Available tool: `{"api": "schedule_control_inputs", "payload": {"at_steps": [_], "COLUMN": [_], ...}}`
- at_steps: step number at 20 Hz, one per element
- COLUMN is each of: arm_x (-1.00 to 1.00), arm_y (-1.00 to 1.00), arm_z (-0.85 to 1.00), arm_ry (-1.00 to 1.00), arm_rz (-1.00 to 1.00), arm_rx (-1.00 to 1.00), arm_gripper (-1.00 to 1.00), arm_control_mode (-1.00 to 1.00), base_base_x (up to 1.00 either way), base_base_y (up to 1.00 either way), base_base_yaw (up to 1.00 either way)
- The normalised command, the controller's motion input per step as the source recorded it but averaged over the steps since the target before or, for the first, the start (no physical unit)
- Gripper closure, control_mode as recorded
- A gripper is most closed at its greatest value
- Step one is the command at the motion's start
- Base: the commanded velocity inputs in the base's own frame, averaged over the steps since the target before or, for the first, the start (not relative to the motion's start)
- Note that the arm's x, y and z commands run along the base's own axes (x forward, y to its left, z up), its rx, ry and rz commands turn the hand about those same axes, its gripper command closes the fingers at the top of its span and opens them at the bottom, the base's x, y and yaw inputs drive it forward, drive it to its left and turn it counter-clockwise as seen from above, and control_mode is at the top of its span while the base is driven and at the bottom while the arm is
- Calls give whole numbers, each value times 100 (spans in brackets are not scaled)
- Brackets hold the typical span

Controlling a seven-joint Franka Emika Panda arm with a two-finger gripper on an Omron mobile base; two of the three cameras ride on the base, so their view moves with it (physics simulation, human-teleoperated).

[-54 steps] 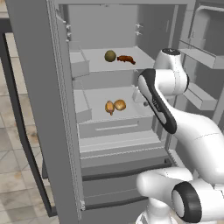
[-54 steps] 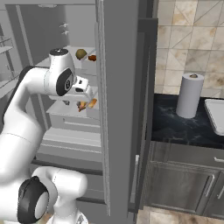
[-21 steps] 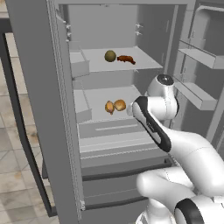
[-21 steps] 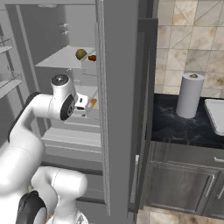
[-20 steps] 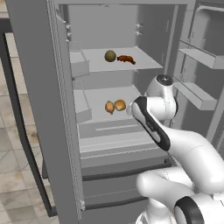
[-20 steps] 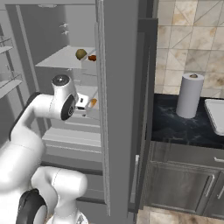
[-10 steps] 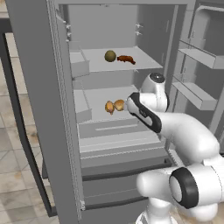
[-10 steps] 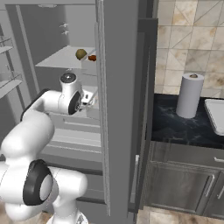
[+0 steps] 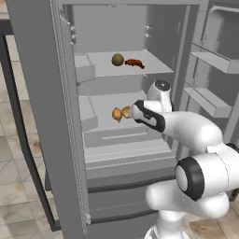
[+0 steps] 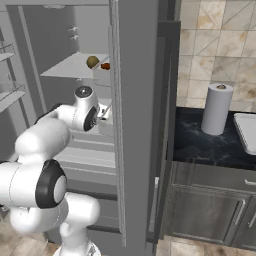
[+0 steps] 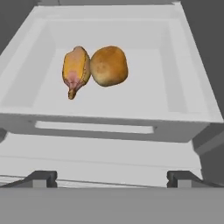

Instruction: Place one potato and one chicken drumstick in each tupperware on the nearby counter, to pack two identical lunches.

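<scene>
The open fridge stands in front of me, its door swung out to my right with bare door racks. Beside the fridge, past its side wall in the right base view, runs a dark stone counter over grey cabinets. On it stands a paper towel roll, and a pale rimmed thing shows at the frame's right edge; I cannot tell what it is.

Inside the fridge, the upper shelf carries a greenish-brown potato and, just beside it on the right, a dark reddish chicken drumstick. The two lie near each other, and I cannot tell whether they touch.

Lower down is a white drawer, a shallow open tray with raised walls. Two things lie in it, toward its back left as my hand camera sees it: a golden-brown potato and an orange-tan chicken drumstick, touching side by side, the drumstick's narrow bony end pointing toward the drawer's front wall. From the left base camera the same pair shows as two small tan lumps just left of my wrist.

My arm reaches into the fridge at the drawer's level. My gripper hovers in front of and above the drawer's front wall, its two dark fingertips spread wide apart with nothing between them, well short of the food.
</scene>
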Motion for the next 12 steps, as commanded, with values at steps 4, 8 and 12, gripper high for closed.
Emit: {"api": "schedule_control_inputs", "payload": {"at_steps": [4, 8, 12], "arm_x": [28, 18, 24], "arm_y": [0, 0, 0], "arm_z": [-33, -32, -10], "arm_ry": [-9, -9, -3], "arm_rz": [0, 0, 0], "arm_rx": [0, 0, 0], "arm_gripper": [-100, -100, -100], "arm_control_mode": [-100, -100, -100], "base_base_x": [0, 0, 0], "base_base_y": [0, 0, 0], "base_base_yaw": [0, 0, 0]}}
